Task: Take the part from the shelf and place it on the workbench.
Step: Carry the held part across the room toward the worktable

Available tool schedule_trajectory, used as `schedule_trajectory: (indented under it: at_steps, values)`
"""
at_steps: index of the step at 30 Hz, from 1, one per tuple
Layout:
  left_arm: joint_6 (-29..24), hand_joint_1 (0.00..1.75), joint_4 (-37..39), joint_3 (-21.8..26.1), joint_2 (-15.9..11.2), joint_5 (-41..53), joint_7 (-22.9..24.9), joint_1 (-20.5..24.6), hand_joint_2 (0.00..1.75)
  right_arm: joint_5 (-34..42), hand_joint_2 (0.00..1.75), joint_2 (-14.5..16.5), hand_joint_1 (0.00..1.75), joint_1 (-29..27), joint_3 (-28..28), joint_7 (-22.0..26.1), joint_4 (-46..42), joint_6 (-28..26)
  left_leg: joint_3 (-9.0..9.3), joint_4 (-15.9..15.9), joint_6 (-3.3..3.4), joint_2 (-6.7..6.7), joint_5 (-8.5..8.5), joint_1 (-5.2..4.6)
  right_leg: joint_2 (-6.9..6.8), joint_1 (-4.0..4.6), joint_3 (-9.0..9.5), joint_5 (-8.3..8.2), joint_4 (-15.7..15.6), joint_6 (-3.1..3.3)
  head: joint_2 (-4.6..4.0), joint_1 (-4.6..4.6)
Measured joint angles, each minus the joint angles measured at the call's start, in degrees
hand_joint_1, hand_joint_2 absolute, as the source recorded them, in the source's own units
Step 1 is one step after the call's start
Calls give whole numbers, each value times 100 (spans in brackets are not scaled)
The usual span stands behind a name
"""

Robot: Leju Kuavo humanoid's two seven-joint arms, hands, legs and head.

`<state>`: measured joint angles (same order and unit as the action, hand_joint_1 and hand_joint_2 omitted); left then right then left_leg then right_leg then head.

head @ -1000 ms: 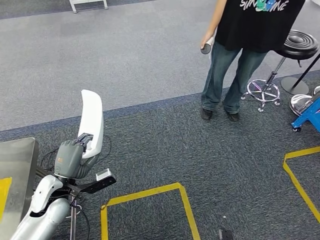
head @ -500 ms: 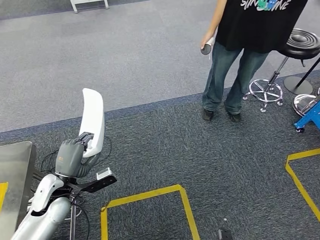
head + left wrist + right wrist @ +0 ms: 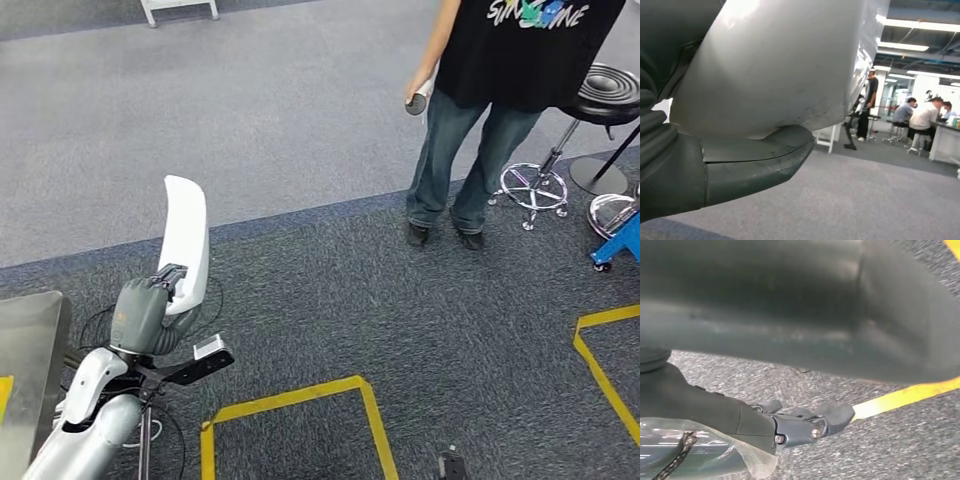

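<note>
One white part (image 3: 185, 240) upright in the left hand (image 3: 143, 318) (gripped low), right hand (image 3: 802, 425) empty, fingers extended.

White part (image 3: 186, 240) in a grey left hand (image 3: 143, 317) on a silver arm (image 3: 90, 420). Dark speckled carpet (image 3: 324, 290) with yellow tape (image 3: 290, 402); lighter grey carpet beyond. Person (image 3: 483, 90): black shirt, blue jeans. Black stool (image 3: 604, 90).

1. your left arm (image 3: 83, 425) is silver, with a white shell near the wrist.
2. the left robot hand (image 3: 143, 318) wears a grey ribbed cover; its fingers are darker.
3. a black bracket with a small silver block juts from that wrist.
4. on your right robot hand (image 3: 791, 427), dark grey fingers show small screws; a braided cable runs beside clear wrap.
</note>
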<state>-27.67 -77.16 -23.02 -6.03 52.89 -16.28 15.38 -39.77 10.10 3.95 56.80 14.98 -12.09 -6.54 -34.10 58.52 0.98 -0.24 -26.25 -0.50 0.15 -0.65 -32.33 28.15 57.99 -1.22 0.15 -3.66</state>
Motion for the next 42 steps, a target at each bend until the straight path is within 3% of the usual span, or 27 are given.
schedule_trajectory:
  at_steps: [1,2,5,6,10,15,19,35,42]
  values:
    - [14,175,-2,1,-1,-43,-3,-2,175,-3,0,1,0,0,1,-3,-1,0,15,-36,8,-6,8,1,-11,-2,13,0,-20,-22,0,-3]
    - [32,175,-4,3,-1,-103,-10,2,175,-9,0,1,0,-4,3,-3,-1,0,40,-81,1,-13,27,2,-18,-2,36,-21,-53,6,0,-4]
    - [69,175,-5,9,10,-244,-48,15,175,-25,0,2,0,3,7,-3,-2,2,95,-166,-26,-26,56,-4,-24,4,99,-47,-130,172,0,-19]
    - [72,175,-5,8,14,-263,-57,12,175,-27,0,2,0,6,8,-6,-2,2,95,-164,-16,-28,49,-11,-24,0,109,-36,-142,182,0,-22]
    - [75,175,-4,9,16,-307,-73,3,175,-27,0,2,0,2,13,-8,-2,1,95,-158,28,-28,32,-28,-25,-13,129,-53,-185,135,0,-22]
    - [76,175,-5,10,11,-310,-83,3,175,-38,0,2,0,2,17,-7,-2,-2,94,-155,45,-26,29,-32,-25,-26,142,-66,-220,1,0,-21]
    - [61,175,-9,54,-39,-322,-96,-23,175,-88,0,2,0,2,20,-6,-2,-25,95,-155,47,-25,31,-31,-25,-27,142,-67,-221,-38,0,-20]
    - [-131,175,-181,391,-224,-294,-245,-251,175,-208,0,48,0,6,19,16,-2,-133,100,-156,41,-25,38,-4,-26,-2,137,-59,-202,-42,0,-19]
    - [-1081,175,-506,680,-110,144,-510,-372,175,-276,0,61,0,8,19,37,-2,-174,100,-156,41,-25,38,-5,-26,-2,137,-59,-202,-42,0,-20]
